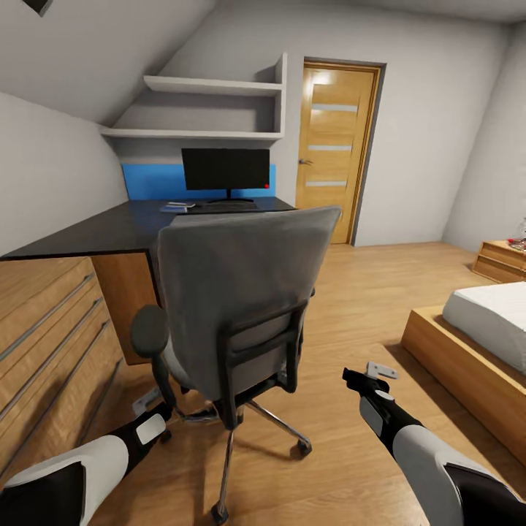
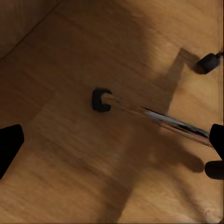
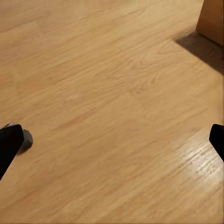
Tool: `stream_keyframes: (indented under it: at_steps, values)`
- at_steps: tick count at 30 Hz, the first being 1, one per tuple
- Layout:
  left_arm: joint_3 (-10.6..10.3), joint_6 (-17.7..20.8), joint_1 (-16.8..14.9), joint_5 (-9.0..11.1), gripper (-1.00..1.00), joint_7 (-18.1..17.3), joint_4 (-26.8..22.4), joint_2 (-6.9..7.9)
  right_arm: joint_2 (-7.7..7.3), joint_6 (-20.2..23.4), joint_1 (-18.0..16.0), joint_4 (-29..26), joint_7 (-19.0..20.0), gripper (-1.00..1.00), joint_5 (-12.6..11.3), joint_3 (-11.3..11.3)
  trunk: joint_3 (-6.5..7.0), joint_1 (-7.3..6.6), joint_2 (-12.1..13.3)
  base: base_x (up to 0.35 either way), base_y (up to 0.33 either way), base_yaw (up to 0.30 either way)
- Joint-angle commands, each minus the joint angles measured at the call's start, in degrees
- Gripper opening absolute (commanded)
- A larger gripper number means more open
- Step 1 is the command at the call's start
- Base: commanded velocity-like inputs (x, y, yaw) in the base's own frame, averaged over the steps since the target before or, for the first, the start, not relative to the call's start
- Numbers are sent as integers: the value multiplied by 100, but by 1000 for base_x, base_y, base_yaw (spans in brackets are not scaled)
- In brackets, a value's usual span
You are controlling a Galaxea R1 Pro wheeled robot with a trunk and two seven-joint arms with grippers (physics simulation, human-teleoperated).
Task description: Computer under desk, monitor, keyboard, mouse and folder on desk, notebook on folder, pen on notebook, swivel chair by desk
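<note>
This is a bedroom in a home with a small workspace: a bed (image 1: 488,315) with white mattress, a sloped ceiling, a wooden door (image 1: 334,146), and a black desk (image 1: 124,226) with a monitor (image 1: 226,169) at its far edge.

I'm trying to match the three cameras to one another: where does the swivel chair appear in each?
Head view: swivel chair fills the centre, its back toward the camera.
Left wrist view: one chrome leg and caster.
Right wrist view: a dark caster, probably the chair's.
Shared landmark: the wood plank floor.

Black desk (image 1: 109,234): monitor (image 1: 226,169), keyboard (image 1: 223,207) on top. Plank floor (image 1: 351,307): swivel chair (image 1: 237,307).
</note>
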Motion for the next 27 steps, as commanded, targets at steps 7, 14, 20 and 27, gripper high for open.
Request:
stream_keyframes:
  at_steps: [7, 14, 20, 27]
  values:
    - [-77, -26, -1, 49, 100, 30, -25, 4, 1, -25, -6, 8, -7, 100, -16, 2, 29, 0, -2, 252, 0, -135]
    - [-91, -26, -1, 41, 100, 26, -25, 3, 1, -25, -6, 8, -7, 100, -16, 2, 41, 0, -2, 311, 0, -47]
    - [-100, -26, -1, 21, 100, 21, -25, -5, 1, -25, -6, 8, -7, 100, -17, 2, 42, 0, -2, 305, 0, -3]
    - [-123, -27, -1, 2, 100, 1, -38, -20, 1, -24, -6, 1, -7, 100, -20, 1, 42, 0, -2, 97, 0, 0]
